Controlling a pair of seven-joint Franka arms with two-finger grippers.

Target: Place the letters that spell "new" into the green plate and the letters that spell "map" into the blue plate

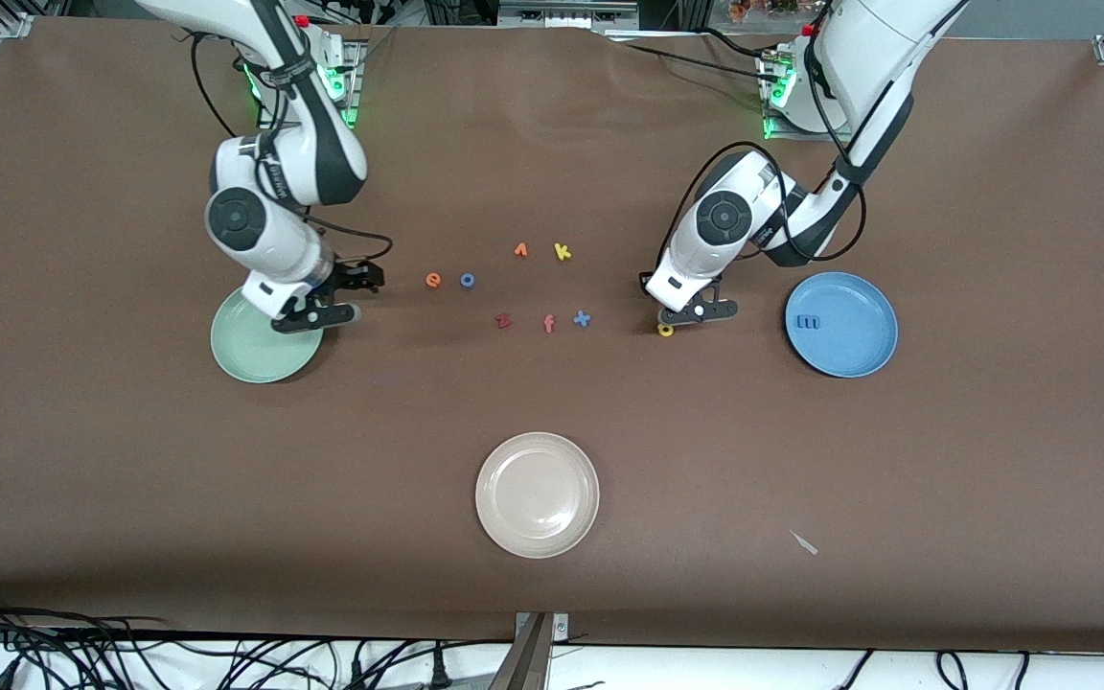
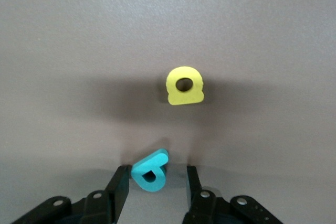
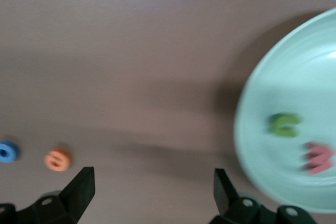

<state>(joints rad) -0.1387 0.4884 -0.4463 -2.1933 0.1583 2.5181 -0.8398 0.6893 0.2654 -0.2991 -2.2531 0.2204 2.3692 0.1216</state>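
Note:
My left gripper [image 1: 681, 309] [image 2: 159, 174] is low over the table beside the blue plate [image 1: 849, 350]. The teal p [image 2: 151, 171] sits tilted between its jaws. It leans on one finger [image 2: 122, 182], and a gap shows at the other. The yellow a [image 2: 185, 85] [image 1: 665, 330] lies just past the fingertips. A blue m [image 1: 809, 322] lies in the blue plate. My right gripper [image 1: 346, 295] [image 3: 154, 182] hangs open and empty by the rim of the green plate [image 1: 255, 355] [image 3: 262, 93]. That plate holds the olive n [image 3: 285, 125] and the pinkish w [image 3: 318, 157]. The orange e [image 1: 433, 280] [image 3: 58, 159] lies on the table.
Loose letters lie mid-table: a blue o [image 1: 467, 280], a small orange letter [image 1: 520, 250], a yellow k [image 1: 563, 252], a dark red z [image 1: 503, 321], an orange f [image 1: 548, 324] and a blue x [image 1: 582, 319]. A beige plate [image 1: 537, 537] sits nearer the front camera.

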